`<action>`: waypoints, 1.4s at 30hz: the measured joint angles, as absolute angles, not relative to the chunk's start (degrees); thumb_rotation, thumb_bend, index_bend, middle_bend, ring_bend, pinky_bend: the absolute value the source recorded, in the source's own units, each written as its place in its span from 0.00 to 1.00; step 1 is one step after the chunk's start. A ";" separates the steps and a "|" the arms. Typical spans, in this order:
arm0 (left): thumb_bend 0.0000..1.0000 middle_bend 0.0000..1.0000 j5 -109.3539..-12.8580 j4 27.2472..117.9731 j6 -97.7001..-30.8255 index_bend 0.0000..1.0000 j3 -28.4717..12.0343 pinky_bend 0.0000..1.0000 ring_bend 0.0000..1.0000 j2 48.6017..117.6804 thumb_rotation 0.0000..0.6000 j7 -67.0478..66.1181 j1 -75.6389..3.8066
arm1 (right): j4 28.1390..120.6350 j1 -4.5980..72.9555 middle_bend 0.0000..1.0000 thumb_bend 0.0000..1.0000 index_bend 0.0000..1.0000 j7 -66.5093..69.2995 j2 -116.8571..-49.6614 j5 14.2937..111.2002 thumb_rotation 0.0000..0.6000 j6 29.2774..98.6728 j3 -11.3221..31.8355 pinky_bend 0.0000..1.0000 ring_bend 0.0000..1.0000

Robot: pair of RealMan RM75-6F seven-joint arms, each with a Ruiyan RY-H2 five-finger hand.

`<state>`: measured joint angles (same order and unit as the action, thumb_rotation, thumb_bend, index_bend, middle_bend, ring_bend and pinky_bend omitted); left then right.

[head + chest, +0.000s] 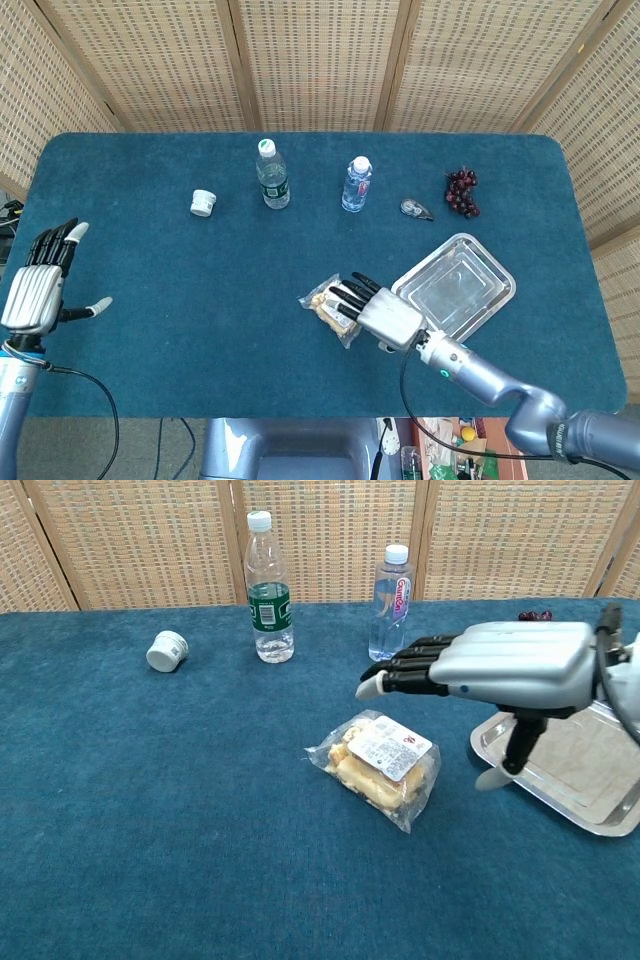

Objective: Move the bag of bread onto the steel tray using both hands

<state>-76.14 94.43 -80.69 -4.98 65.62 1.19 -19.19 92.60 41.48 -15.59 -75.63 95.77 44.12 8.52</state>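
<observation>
The bag of bread [319, 299], a clear packet with a white label, lies on the blue cloth left of the steel tray [460, 285]. In the chest view the bag [380, 765] sits to the left of the tray [570, 770]. My right hand [375, 311] hovers palm-down over the bag's right half, fingers stretched out toward the left and thumb hanging down; it holds nothing. From the chest view this right hand [500, 665] is above the bag, not touching it. My left hand [40, 285] is open at the table's far left edge, far from the bag.
Two water bottles [272, 176] [356, 184] stand at the back centre. A white cap-like jar [203, 203] lies back left. A small grey object [415, 209] and dark grapes [461, 191] lie behind the tray.
</observation>
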 measured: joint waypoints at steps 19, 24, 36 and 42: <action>0.00 0.00 -76.04 93.05 -76.67 0.00 -6.64 0.00 0.00 65.24 1.00 3.81 -19.05 | 86.91 57.83 0.49 0.00 0.44 -49.82 -89.62 49.31 1.00 39.47 8.24 0.26 0.40; 0.00 0.00 -76.07 92.86 -76.12 0.00 -6.97 0.00 0.00 65.06 1.00 4.36 -18.91 | 86.88 58.35 0.53 0.00 0.49 -47.98 -90.35 52.04 1.00 42.33 7.45 0.31 0.43; 0.00 0.00 -76.76 93.04 -75.01 0.00 -6.95 0.00 0.00 65.52 1.00 3.51 -18.95 | 91.86 54.50 0.53 0.00 0.49 -33.74 -75.58 69.83 1.00 47.23 5.90 0.31 0.43; 0.00 0.00 -77.24 93.73 -74.70 0.00 -6.77 0.00 0.00 65.96 1.00 2.05 -19.02 | 86.98 50.91 0.53 0.00 0.49 -26.93 -70.31 70.93 1.00 45.58 2.15 0.31 0.43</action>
